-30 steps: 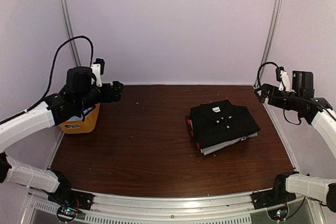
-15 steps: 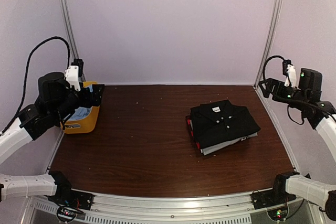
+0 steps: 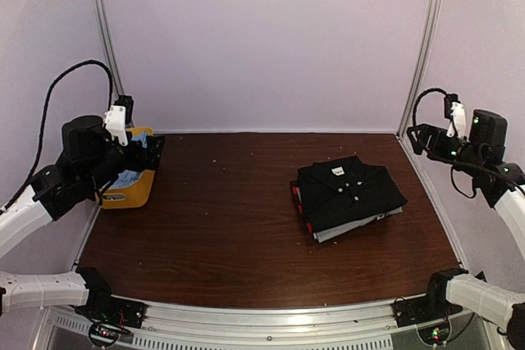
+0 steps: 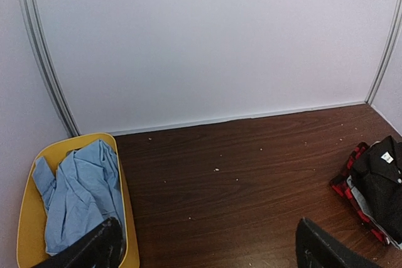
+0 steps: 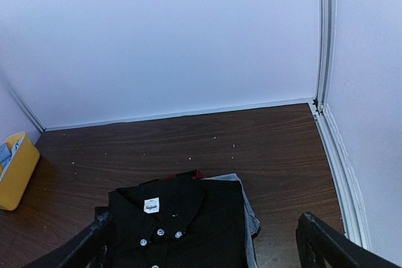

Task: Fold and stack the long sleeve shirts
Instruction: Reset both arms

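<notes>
Left tool (image 3: 152,150), spread wide, hovers by yellow basket (image 4: 28,230), likely for the blue shirt (image 4: 81,199); right tool (image 3: 417,138), also spread, hangs clear of folded shirt stack (image 3: 349,194).

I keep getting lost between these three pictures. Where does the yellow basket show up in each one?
Top view: the basket sits at the far left, about halfway up the picture.
Left wrist view: the basket fills the bottom left corner, with a blue garment inside.
Right wrist view: only one end of the basket shows, at the left edge.
Shared landmark: the folded black shirt.
</notes>
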Tool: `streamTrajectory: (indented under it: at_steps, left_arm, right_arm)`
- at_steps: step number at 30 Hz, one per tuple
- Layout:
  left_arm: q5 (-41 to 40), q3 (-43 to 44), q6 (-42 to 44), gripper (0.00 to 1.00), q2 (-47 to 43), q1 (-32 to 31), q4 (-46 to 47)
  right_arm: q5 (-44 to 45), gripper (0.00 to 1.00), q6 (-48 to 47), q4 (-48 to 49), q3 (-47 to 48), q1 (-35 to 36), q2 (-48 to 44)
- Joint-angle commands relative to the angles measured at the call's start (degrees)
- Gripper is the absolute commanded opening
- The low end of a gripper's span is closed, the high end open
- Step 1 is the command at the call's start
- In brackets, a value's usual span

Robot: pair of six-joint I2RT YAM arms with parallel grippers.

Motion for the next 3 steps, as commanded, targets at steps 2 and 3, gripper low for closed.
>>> streamTrajectory:
  at_steps: [2,3]
  left_arm:
    - [0.2,-0.3,0.6,0.98,0.3,0.2,2.0]
    - [0.2,-0.3,0.5,0.98,0.3,0.2,2.0]
  right_arm:
    - [1.3,1.0,-0.9,1.1,-0.9,0.1,-0.1]
    - [1.3,1.0,-0.9,1.1,-0.9,0.1,-0.2]
